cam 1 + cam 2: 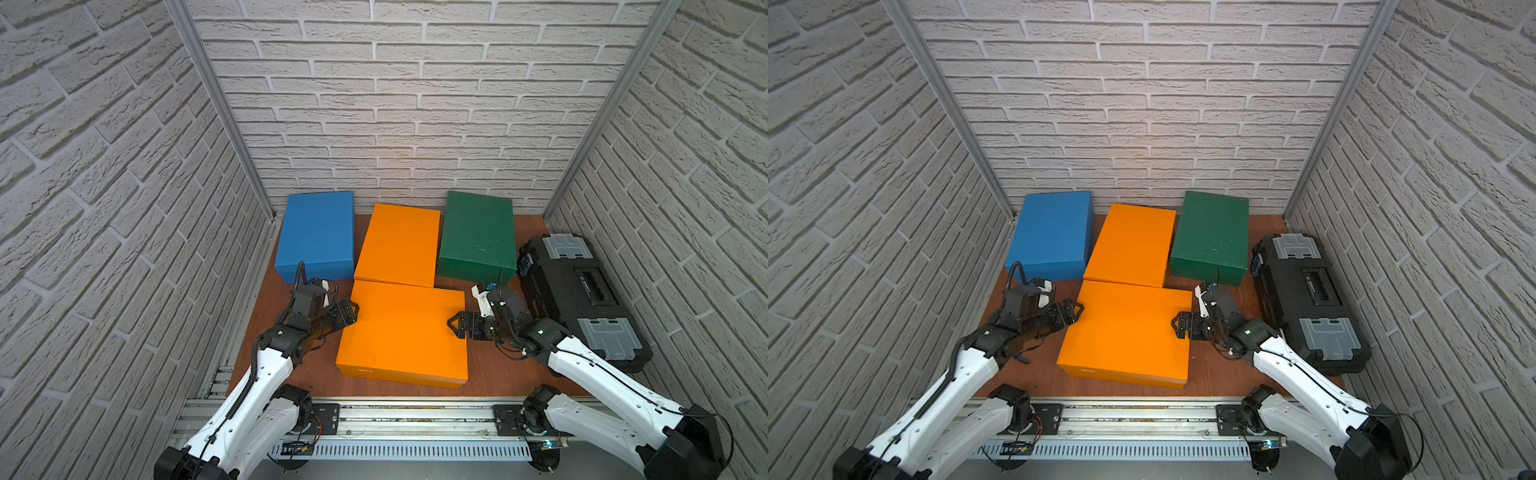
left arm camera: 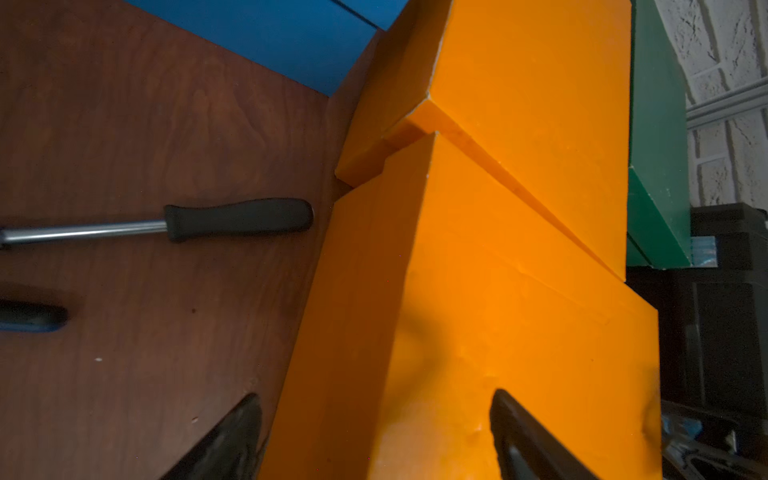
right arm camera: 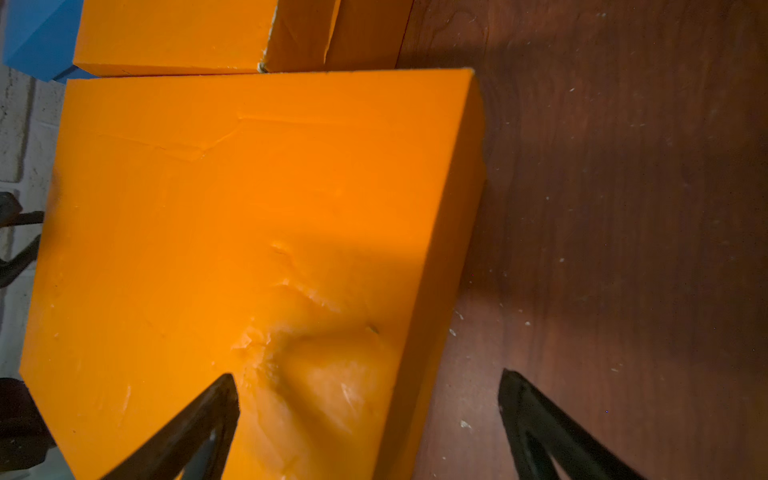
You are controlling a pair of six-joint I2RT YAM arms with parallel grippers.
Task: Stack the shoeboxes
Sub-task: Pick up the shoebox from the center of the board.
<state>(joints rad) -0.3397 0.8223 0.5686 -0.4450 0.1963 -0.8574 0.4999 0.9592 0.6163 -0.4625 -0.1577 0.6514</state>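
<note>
Overhead, in both top views: four shoeboxes flat on the brown table [image 1: 498, 382], none stacked. Along the back wall, side by side: blue box [image 1: 316, 235], far orange box [image 1: 397, 245], green box [image 1: 476, 237]. In front of them, near orange box [image 1: 401, 332], back edge touching the far orange one. Off to the right, black toolbox [image 1: 582, 299]. At the near orange box's left edge, left gripper [image 1: 353, 311]; at its right edge, right gripper [image 1: 453, 326].

Next, left wrist: jaws apart, one finger [image 2: 232, 436] over the table, the other over the lid, box edge between them. On the table, a black-handled tool [image 2: 239, 219], handle end just beside the box.

Last, right wrist: jaws wide apart, one finger [image 3: 199, 428] over the dented lid, the other over bare table.
</note>
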